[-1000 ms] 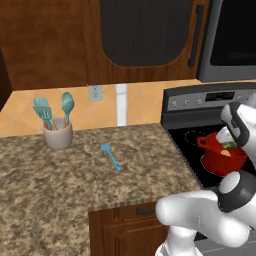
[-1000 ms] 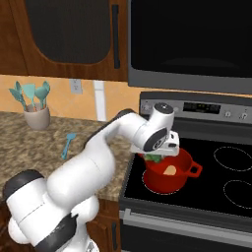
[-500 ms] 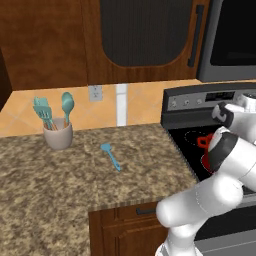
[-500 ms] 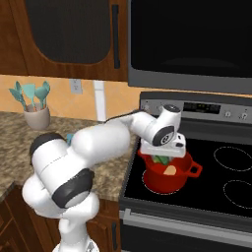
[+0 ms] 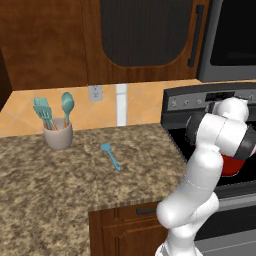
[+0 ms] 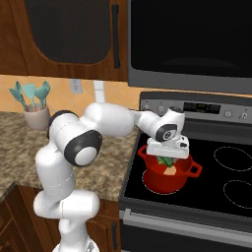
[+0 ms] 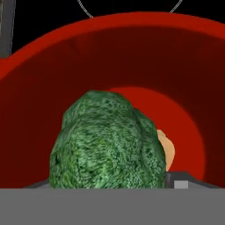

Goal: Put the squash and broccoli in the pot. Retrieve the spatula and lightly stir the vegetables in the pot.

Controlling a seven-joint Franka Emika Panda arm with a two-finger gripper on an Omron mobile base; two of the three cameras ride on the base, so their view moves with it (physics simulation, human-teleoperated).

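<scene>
Hand view: broccoli [image 7: 105, 143] sitting between the fingers, apparently gripped, over the pot [image 7: 193, 79] | squash [image 7: 166, 149] lying inside | spatula [image 5: 111, 155] waiting on the tabletop [image 5: 60, 185] | risk: floret snagging or bouncing off the rim on release.

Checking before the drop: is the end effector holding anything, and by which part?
The end effector grips the broccoli by its sides, over the pot with the squash inside.
</scene>
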